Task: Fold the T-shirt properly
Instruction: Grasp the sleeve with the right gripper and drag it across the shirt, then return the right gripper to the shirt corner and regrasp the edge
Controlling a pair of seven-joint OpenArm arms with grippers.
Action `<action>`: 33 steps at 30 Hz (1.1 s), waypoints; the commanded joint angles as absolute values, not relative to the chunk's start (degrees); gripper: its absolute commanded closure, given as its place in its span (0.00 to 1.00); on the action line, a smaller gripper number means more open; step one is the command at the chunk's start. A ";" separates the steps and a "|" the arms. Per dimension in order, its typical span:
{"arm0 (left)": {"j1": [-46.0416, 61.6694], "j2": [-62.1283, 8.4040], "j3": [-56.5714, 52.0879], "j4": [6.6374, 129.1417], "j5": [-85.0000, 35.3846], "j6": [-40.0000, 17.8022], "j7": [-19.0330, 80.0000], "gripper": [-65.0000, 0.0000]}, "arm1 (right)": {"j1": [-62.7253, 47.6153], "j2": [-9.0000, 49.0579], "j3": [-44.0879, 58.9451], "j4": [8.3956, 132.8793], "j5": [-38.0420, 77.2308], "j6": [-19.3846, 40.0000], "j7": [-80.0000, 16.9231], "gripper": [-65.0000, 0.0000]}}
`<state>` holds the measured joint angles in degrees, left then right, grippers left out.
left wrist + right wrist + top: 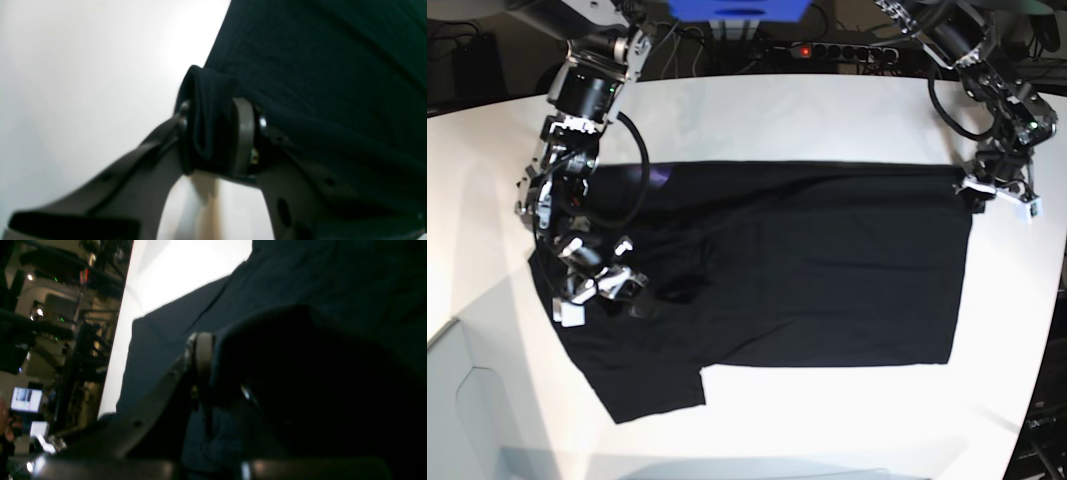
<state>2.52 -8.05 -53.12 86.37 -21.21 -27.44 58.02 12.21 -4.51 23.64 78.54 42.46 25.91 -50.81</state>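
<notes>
Shirt: black T-shirt (pixel 787 270) lies spread across the white table (pixel 827 120), back side up; one sleeve (pixel 652 385) juts toward the near edge, lower left in the base view.
Print: only a small purple patch (pixel 659 178) shows at the far left edge.
Right gripper (pixel 632 300): up over the shirt near that sleeve; jaws closed on a raised bunch of black cloth. Wrist view is dark, so only one pale pad (pixel 204 355) is clear, with cloth pressed against it.
Left gripper (pixel 976 190): at the far corner of the shirt, on the right in the base view. Jaws part closed, pinching a rolled fold of hem (pixel 208 116) between the pads (pixel 244 136).
Beyond table: cables and a power strip (pixel 847 50) by the arm bases.
</notes>
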 commanded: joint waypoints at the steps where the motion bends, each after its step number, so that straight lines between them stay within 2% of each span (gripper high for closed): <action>1: 2.07 -9.01 -53.23 87.34 -22.02 -27.82 57.01 0.75 | 13.41 -4.44 23.60 78.46 43.91 25.54 -49.71 1.00; 12: 2.07 -9.01 -53.32 87.16 -22.02 -27.82 56.92 0.75 | 13.41 -4.53 23.60 72.40 43.91 25.54 -42.24 1.00; 19: 2.07 -9.01 -53.14 87.16 -22.02 -27.82 57.10 0.75 | 13.58 -4.53 23.60 72.48 44.00 25.54 -42.33 1.00; 27: 2.07 -9.01 -53.14 87.08 -22.02 -27.82 57.10 0.74 | 13.67 -4.53 23.60 72.84 44.00 25.54 -42.33 0.67; 29: 2.07 -9.01 -53.14 87.08 -22.02 -27.82 57.10 0.74 | 13.58 -4.53 23.60 72.92 44.00 25.54 -42.33 0.64; 33: 2.07 -9.01 -53.14 87.08 -22.02 -27.82 57.10 0.74 | 13.49 -4.53 23.60 72.92 44.09 25.54 -42.42 0.64</action>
<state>2.52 -8.08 -53.12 86.30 -21.21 -27.44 58.02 12.19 -4.60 23.73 71.72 42.41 25.69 -43.33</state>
